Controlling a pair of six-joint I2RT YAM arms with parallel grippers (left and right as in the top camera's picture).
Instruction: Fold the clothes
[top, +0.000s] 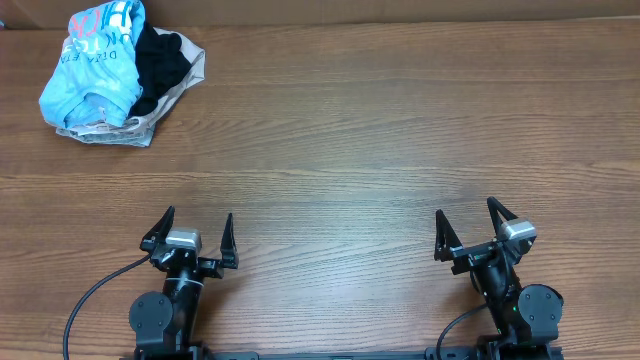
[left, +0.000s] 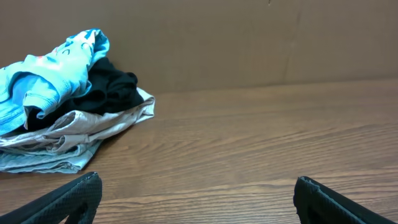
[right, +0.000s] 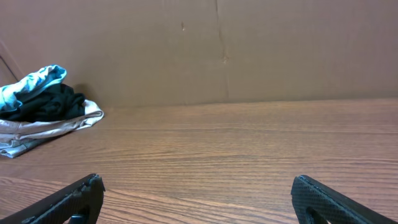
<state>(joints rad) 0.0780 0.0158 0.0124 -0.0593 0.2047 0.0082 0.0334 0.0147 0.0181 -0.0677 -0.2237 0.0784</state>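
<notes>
The light sky-blue T-shirt with red and white lettering lies crumpled on a pile at the table's far left corner. It also shows in the left wrist view and, small, in the right wrist view. My left gripper is open and empty near the front edge, far from the pile; its fingers show in the left wrist view. My right gripper is open and empty at the front right, its fingers in the right wrist view.
A black garment and a beige cloth lie in the same pile with the T-shirt. A brown cardboard wall stands behind the wooden table.
</notes>
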